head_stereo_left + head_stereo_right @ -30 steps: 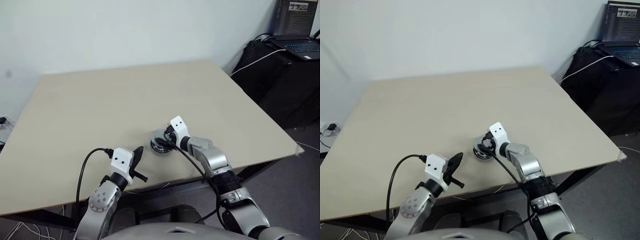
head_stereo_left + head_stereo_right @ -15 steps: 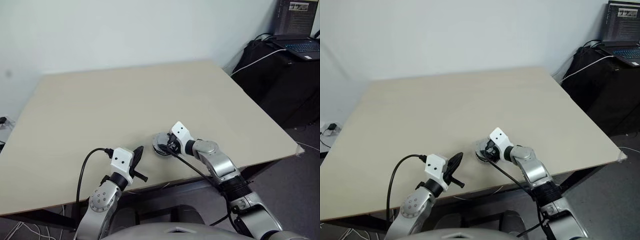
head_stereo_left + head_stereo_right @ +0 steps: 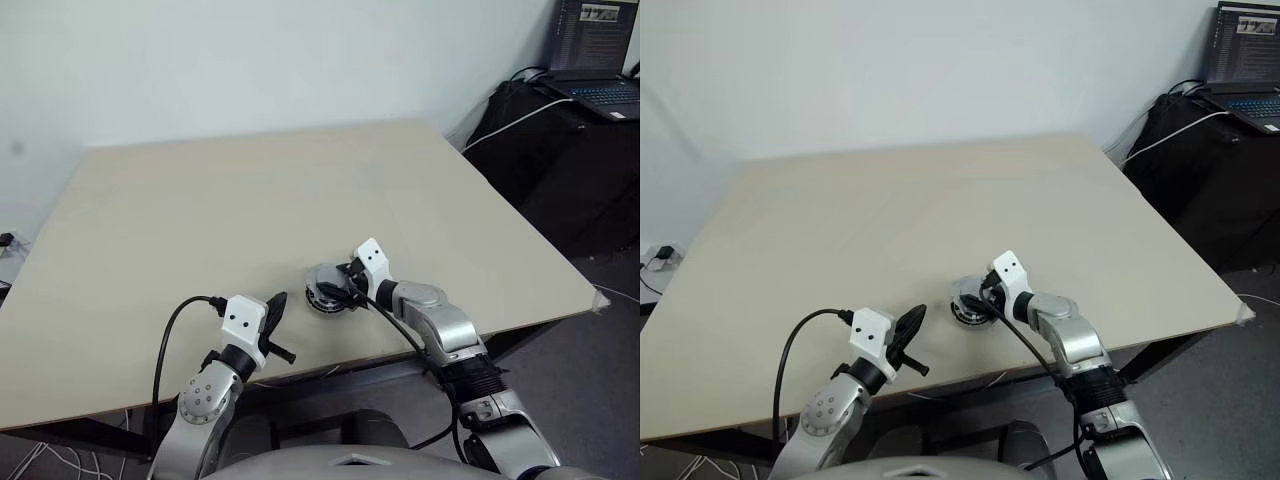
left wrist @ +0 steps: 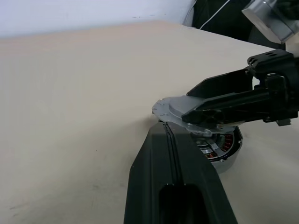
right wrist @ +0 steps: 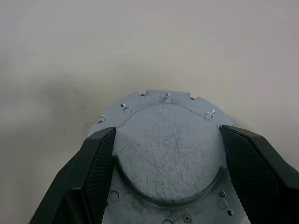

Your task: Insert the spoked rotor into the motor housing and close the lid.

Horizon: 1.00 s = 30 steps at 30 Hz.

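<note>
The lid (image 5: 168, 154) is grey with tiny scratches; the motor housing (image 4: 219, 147) shows copper bits; the table (image 3: 250, 200) is pale tan.

Your right gripper (image 5: 168, 154) straddles the lid (image 5: 166, 154) over the pale worktop (image 5: 149, 42).

You see the two black ribbed fingers (image 5: 91, 172) standing wide, one at each side of the grey disc's raised round centre, their inner faces at or against its edge. The lid's scratched surface faces you, with small holes and notches along its flat outer flange. Bare worktop lies beyond it.
</note>
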Available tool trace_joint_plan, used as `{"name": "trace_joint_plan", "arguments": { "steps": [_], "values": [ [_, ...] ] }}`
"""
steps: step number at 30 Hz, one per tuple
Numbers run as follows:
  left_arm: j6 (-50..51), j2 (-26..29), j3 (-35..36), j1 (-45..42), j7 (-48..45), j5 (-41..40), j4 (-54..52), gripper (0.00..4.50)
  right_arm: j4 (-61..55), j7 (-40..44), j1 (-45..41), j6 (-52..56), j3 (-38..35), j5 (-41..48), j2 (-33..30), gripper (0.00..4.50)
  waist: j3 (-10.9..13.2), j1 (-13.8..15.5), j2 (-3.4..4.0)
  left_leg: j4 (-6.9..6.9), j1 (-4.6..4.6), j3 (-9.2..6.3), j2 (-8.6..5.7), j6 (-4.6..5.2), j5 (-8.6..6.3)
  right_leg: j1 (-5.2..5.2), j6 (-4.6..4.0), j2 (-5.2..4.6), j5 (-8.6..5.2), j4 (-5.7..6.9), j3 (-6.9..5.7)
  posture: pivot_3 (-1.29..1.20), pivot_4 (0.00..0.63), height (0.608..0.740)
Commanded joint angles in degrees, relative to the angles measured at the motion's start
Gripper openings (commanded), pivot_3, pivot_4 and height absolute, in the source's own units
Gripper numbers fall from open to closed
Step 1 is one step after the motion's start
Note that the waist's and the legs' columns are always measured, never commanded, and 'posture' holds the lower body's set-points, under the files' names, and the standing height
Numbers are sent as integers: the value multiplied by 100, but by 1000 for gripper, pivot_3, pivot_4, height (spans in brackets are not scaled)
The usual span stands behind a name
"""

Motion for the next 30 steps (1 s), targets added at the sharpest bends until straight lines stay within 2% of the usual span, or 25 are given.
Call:
{"name": "trace_joint_plan", "arguments": {
  "steps": [1,7,12,20,30],
  "values": [
    [-95,-7,-4,-30,-12,-41,-98,0,-318,256,-9,-403,54,25,-134,3223,0,2,0,0,0,-1,0,0,0,0,0,0,0,0,0,0,0,740],
    [-103,-1,-5,-38,-22,-39,-85,0,-282,451,102,-919,393,-290,-407,3223,0,0,-1,1,2,0,0,0,0,0,0,0,0,1,0,0,0,740],
    [-102,0,-10,-53,-24,-32,-72,0,-172,341,89,-999,462,-430,-400,3223,0,2,-1,1,2,0,0,0,0,0,0,0,0,1,0,0,0,740],
    [-104,-6,-14,-43,-11,-24,-76,0,11,-56,40,-868,521,-703,-202,3223,0,0,-1,1,3,0,0,0,0,0,0,0,0,1,0,0,0,740],
    [-87,-14,-26,-25,-1,-21,-97,0,-139,311,34,-466,403,-415,-258,3223,-1,-6,-1,2,5,-2,1,-1,0,0,0,0,0,1,-1,0,0,740]
  ]
}}
